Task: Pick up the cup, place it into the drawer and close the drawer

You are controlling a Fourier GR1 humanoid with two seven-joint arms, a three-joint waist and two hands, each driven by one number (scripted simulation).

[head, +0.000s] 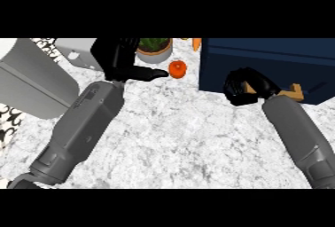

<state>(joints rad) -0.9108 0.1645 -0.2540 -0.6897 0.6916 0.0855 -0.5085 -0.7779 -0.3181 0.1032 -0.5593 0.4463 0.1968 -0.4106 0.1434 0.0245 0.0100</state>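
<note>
Head view, looking steeply down on a speckled white marble tabletop (pixel 177 133): the robot's right hand (pixel 247 86) sits at the front edge of a dark navy drawer unit (pixel 268 62) on the right side of the counter, its fingers curled inward. A small tan, wood-coloured piece (pixel 296 92) shows just beside the wrist, against the blue front; what it belongs to cannot be made out. The cup cannot be identified with certainty, and whether the curled fingers enclose anything is not visible, the hand hiding its own palm.

The left hand (pixel 127 66) lies farther back on the left, fingers raised toward the top edge and thumb pointing right along the tabletop, relaxed and grasping nothing. Just beside the thumb tip rests a small orange-red round fruit (pixel 178 68), apart from the hand by a narrow gap. Behind it stands a grey pot with a green plant (pixel 155 48), and an orange object (pixel 196 43) peeks in beside the drawer unit's corner. A large grey appliance (pixel 29 80) fills the upper left corner.
</note>
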